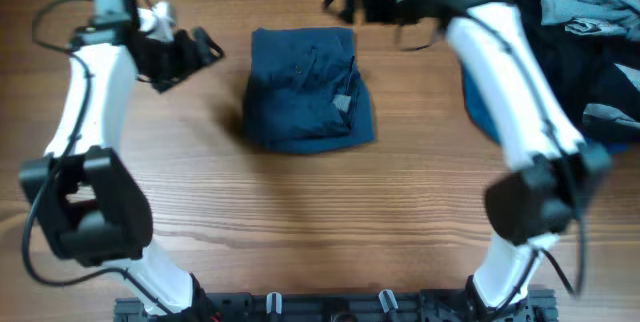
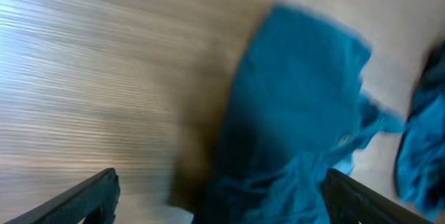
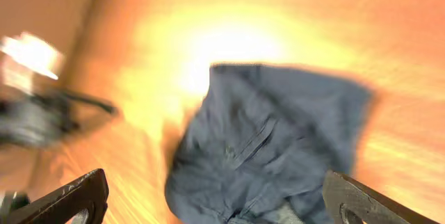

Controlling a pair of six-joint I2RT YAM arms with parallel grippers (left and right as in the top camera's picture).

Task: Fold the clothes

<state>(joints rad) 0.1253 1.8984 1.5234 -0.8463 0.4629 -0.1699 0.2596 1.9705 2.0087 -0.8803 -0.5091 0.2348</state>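
**Both claws spread wide, folded garment at the table's centre**

Your left gripper (image 1: 203, 50) hangs over the far-left part of the table (image 1: 300, 212), pointing right towards the garment. Its wrist camera shows the fingers (image 2: 97, 196) set wide apart with nothing between them.

Just to its right, the folded dark blue garment (image 1: 310, 87) lies flat on the wood in a compact, roughly square bundle, apart from both claws. A pale tag or lining shows near its right edge.

Your right gripper (image 1: 340, 0) hovers at the far edge, just beyond the bundle's far-right corner. Its fingers (image 3: 73, 200) are also spread wide and hold nothing.

Under the right arm, a blue cloth (image 1: 478, 102) peeks out. It is probably another garment, though the arm hides most of it.

At the far right, a pile of clothes (image 1: 590, 32) sits heaped in grey and dark tones.
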